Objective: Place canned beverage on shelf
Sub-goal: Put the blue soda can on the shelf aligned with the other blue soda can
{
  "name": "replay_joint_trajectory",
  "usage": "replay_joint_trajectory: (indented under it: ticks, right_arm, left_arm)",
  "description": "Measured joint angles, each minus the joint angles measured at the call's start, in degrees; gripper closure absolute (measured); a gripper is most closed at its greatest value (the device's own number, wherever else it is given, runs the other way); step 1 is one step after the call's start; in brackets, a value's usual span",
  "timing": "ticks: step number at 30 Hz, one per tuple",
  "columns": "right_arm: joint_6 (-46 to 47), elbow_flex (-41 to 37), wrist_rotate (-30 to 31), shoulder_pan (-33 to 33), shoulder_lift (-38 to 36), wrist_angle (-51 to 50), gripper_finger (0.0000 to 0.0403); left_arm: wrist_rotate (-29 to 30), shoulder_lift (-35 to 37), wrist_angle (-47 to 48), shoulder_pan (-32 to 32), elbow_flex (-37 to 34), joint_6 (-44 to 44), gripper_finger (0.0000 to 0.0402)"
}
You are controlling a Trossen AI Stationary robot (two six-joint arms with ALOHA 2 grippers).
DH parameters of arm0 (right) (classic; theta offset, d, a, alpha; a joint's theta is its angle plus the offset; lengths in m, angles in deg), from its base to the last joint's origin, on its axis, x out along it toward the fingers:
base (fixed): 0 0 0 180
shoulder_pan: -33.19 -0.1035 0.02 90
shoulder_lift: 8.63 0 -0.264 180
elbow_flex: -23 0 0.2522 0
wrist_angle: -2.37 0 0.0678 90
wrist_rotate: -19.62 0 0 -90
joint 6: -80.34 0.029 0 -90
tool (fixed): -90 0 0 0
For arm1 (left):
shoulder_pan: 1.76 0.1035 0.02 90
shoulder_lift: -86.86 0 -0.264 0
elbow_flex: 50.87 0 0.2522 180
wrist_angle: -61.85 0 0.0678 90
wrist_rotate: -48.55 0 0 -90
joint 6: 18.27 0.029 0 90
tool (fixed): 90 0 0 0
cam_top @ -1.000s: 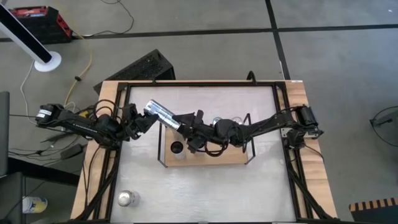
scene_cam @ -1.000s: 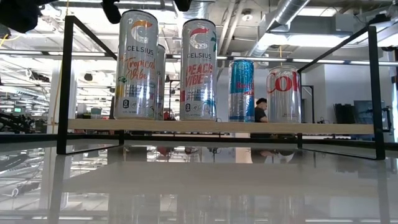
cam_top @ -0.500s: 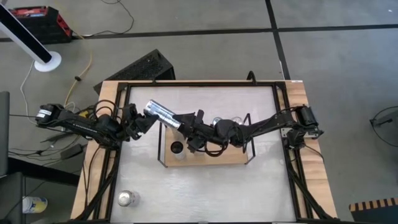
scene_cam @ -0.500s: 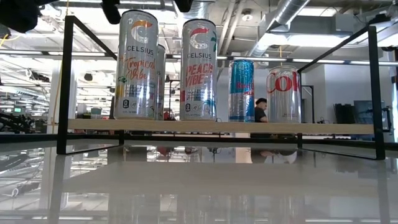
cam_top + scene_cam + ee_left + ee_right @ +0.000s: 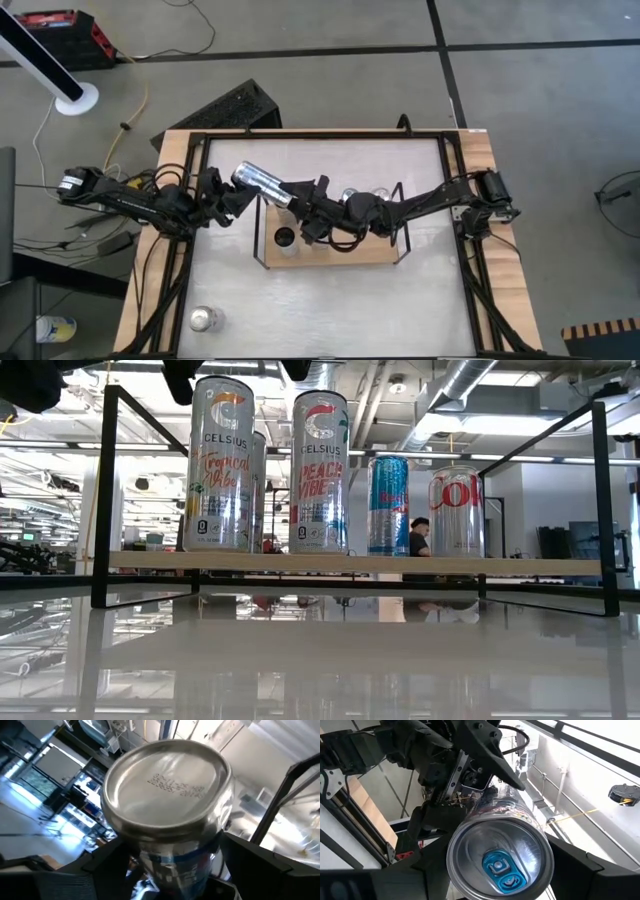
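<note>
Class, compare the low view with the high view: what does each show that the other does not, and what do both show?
Only the low view shows the can labels: two Celsius cans, a blue can and a Coke can. Only the high view shows the left gripper and right gripper at a tilted can, plus a lone can near the table edge. Both show the shelf.

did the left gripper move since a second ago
Yes. In the high view the left gripper has opened its fingers and turned a little, with its fingers still around the end of the can that the right gripper holds.
</note>
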State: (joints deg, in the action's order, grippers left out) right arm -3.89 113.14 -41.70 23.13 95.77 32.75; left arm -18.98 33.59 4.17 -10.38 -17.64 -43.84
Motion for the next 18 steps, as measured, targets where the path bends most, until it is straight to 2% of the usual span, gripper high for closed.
replay_joint_trajectory:
  ticks: [13, 18]
  right_arm:
    - [2.76, 0.00, 3.60, 0.00, 0.00, 0.09, 0.0120]
    - [2.78, 0.00, 6.97, 0.02, -0.09, 1.80, 0.0121]
  left_arm:
    - [0.32, 1.34, 9.14, 0.00, -0.01, 13.39, 0.0112]
    - [4.80, 5.71, 18.54, 0.00, -0.02, 14.62, 0.0112]
